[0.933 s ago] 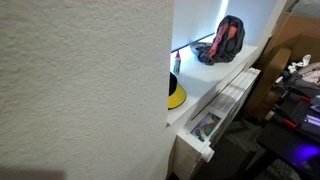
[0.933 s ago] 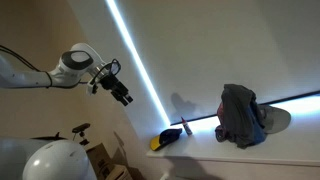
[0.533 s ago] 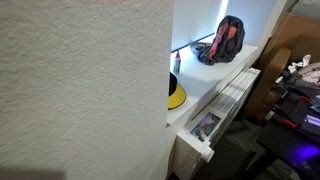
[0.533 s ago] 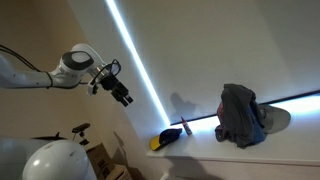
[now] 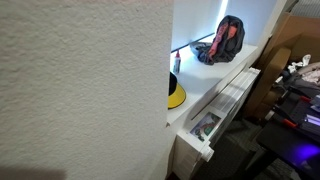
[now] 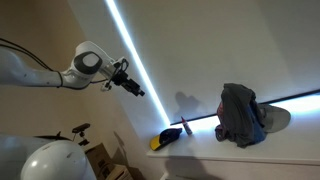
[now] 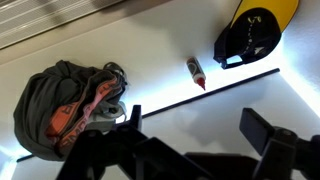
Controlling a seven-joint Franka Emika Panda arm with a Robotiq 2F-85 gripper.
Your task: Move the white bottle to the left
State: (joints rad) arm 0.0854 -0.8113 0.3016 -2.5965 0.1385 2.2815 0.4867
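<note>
The white bottle (image 5: 176, 62) is slim, with a reddish top. It stands on the white shelf (image 5: 215, 80) between the red-and-black bag (image 5: 225, 38) and the black cap with a yellow brim. It also shows in an exterior view (image 6: 186, 127) and in the wrist view (image 7: 195, 72). My gripper (image 6: 135, 88) is open and empty, high in the air and well away from the bottle. In the wrist view its two dark fingers (image 7: 195, 135) are spread apart at the bottom edge. The bottle lies far beyond them.
The bag (image 7: 75, 100) and the yellow and black cap (image 7: 255, 35) flank the bottle. A bright light strip (image 6: 135, 55) runs along the wall. A large white wall (image 5: 80, 90) blocks much of one exterior view. Clutter sits below the shelf (image 5: 205, 127).
The arm has swung to the right, toward the shelf, and the gripper has turned. The bottle, bag and cap have not moved.
</note>
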